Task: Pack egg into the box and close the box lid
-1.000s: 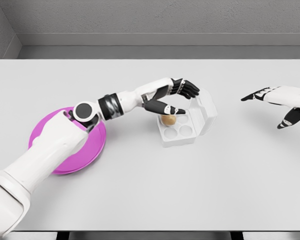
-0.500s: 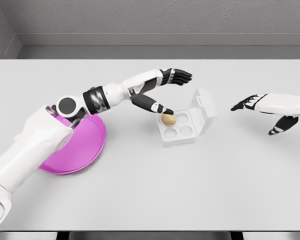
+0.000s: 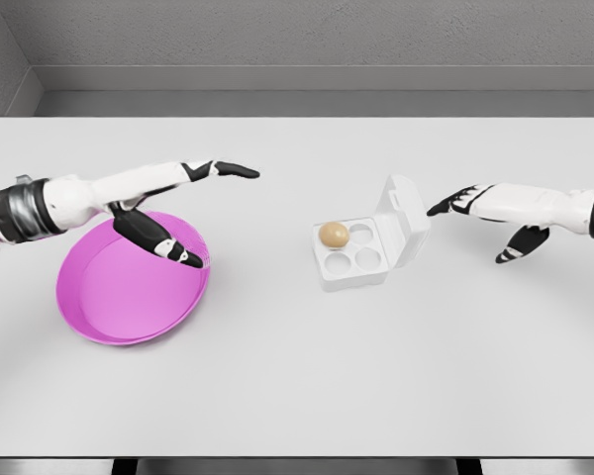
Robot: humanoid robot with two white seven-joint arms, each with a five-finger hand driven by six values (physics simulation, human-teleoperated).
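The right robot hand [image 3: 480, 213] hangs just to the right of the egg box [image 3: 368, 240], its fingers spread and holding nothing, the fingertips [image 3: 438, 209] pointing leftward at the raised lid [image 3: 404, 220] and very near its outer face, though contact cannot be confirmed. The left robot hand [image 3: 178, 203] is well apart from the box, over the far rim of the magenta plate [image 3: 129, 289], likewise open and empty, index finger stretched toward the middle of the surface [image 3: 297, 376].

The egg [image 3: 334, 235] sits in the far-left cup of the white four-cup box, to the left of the right robot hand with the upright lid between them. The other three cups look empty. So packing appears done, and the step in hand is judged to be closing the lid.

To do it well, the right robot hand should meet the lid high on its outer face, near the free top edge, and push leftward and down so the lid swings about its hinge on the box's right side. A low push near the hinge would likely shove the light box across the surface instead of folding it. Keep the fingers flat and together, move slowly, and follow the lid's arc until it lies on the tray; the egg stands proud of its cup, so the final press should be gentle.
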